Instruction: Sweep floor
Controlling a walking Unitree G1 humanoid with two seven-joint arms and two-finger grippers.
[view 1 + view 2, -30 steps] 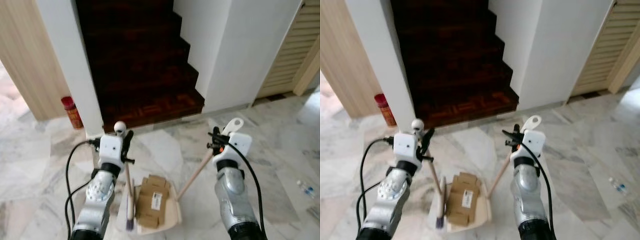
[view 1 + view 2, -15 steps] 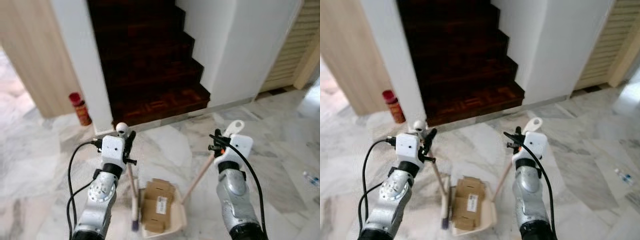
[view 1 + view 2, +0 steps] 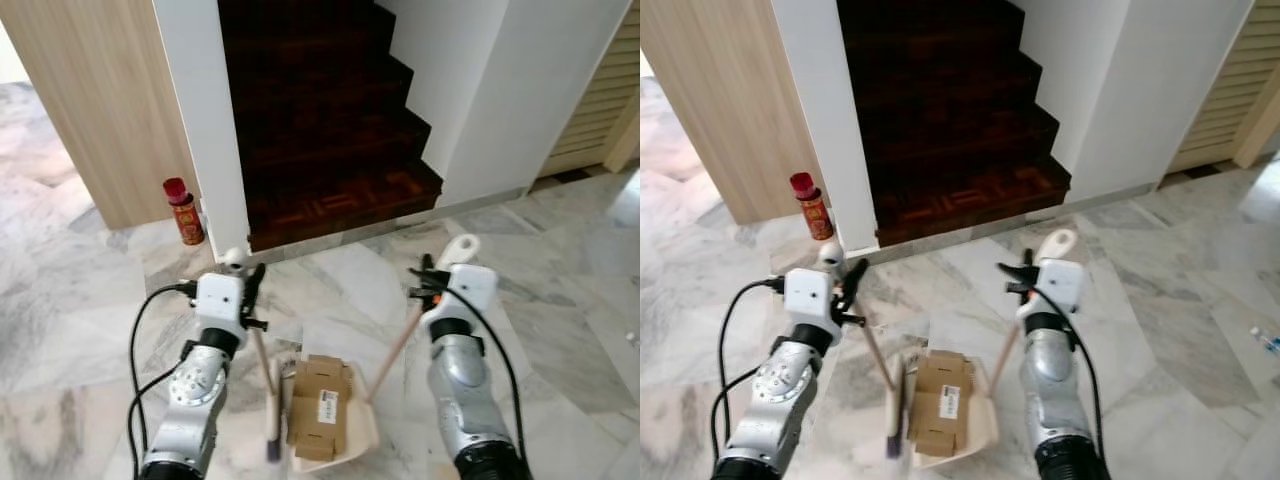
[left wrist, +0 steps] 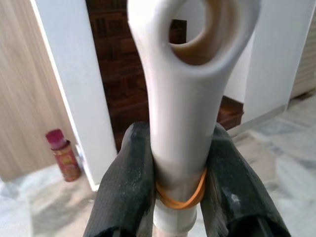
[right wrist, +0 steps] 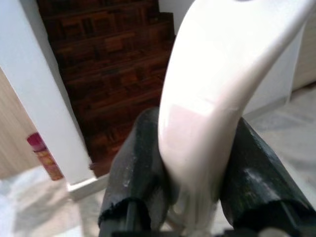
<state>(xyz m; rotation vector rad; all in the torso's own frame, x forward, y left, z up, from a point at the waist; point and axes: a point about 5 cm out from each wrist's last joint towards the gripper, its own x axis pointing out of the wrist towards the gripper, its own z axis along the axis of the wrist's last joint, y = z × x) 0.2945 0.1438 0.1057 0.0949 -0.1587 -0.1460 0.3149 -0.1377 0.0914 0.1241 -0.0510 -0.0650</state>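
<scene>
your left tool (image 3: 250, 290) is clamped on the broom (image 3: 262, 375), its two black fingers (image 4: 126, 187) pressed to either side of the white handle just above an orange rubber band (image 4: 180, 197). the broom's shaft runs down and slightly inward to a dark brush head that is small and blurred, so you can't read how it meets the floor (image 3: 90, 300). the handle's looped end is cut off at the edge of the left wrist view.

your right tool (image 3: 428, 285) grips the dustpan handle (image 3: 395, 345) the same way, with a finger on each side of its pale top. in the right wrist view that top is overexposed and cropped, so its shape is hard to make out. the wooden shaft slants down and toward your left into the dustpan (image 3: 365, 435), which sits on the marble floor between your two arms, just beside the brush head. its near edge is just above the bottom of the frame.

a flattened cardboard box (image 3: 320, 405) with a small white label lies in the pan and covers most of it; whatever else the pan holds is hidden under it.

ahead of you a dark wooden staircase (image 3: 320, 120) rises between two white walls, and its upper steps are lost in shadow. a red can (image 3: 183, 210) stands on the floor at the foot of the left wall, next to a wood-panelled surface (image 3: 100, 100). a louvred door (image 3: 600, 100) is at the far right, partly out of frame. a small object (image 3: 1265, 340) lies on the floor at the right edge, too small to identify.
</scene>
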